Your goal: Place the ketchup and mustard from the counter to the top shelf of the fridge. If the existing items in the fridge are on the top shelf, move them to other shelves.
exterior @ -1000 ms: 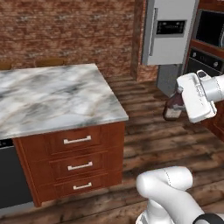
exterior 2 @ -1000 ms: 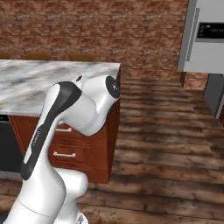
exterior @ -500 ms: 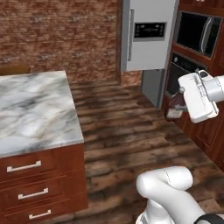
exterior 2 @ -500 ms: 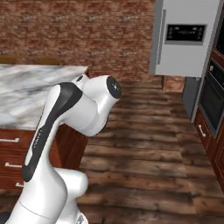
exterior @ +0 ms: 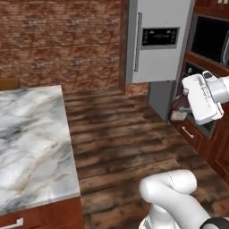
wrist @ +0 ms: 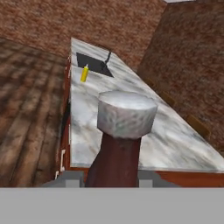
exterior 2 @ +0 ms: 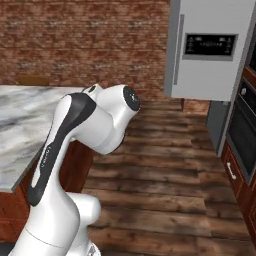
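My gripper is shut on the ketchup, a dark red bottle with a pale grey cap that stands up in front of the hand camera. In the left base view the ketchup pokes out beside the white hand at the right, with the gripper level with the oven. The mustard, a small yellow bottle, stands far off on the marble counter next to a dark sink. The grey fridge stands with its door open, also seen as the fridge at the upper right.
The marble island lies at the left, with wooden floor between it and the fridge. A built-in oven and red-brown cabinets run along the right wall. A microwave sits above. A brick wall closes the back.
The whole view has swung: the island has slid off to the left and the fridge has come closer and more central. The gripper still holds the ketchup in the same pose.
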Robot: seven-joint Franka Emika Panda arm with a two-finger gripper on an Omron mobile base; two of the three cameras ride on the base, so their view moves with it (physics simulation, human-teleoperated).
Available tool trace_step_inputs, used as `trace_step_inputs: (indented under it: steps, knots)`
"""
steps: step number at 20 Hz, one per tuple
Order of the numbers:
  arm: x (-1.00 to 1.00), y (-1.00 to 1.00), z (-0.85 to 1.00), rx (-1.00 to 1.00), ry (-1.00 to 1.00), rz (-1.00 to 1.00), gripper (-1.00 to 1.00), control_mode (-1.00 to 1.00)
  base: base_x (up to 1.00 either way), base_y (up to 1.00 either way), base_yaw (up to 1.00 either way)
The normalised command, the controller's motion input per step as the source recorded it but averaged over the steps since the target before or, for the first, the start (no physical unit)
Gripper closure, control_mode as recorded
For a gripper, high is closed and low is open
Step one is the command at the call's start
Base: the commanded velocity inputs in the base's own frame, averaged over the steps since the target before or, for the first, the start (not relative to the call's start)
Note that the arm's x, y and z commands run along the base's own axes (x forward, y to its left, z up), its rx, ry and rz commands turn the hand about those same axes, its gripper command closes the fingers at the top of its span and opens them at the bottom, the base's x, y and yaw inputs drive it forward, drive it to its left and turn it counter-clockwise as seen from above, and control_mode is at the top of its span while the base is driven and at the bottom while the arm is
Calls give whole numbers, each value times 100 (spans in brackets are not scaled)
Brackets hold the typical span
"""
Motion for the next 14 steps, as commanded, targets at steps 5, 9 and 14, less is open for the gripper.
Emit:
trace_step_inputs:
  steps: [5, 9, 14]
  knots:
    - [0, 0, 0, 0, 0, 0, 100, 100, 100, -14, 0]
    - [0, 0, 0, 0, 0, 0, 100, 100, 100, -1, 0]
    - [0, 0, 0, 0, 0, 0, 100, 100, 100, -1, 0]
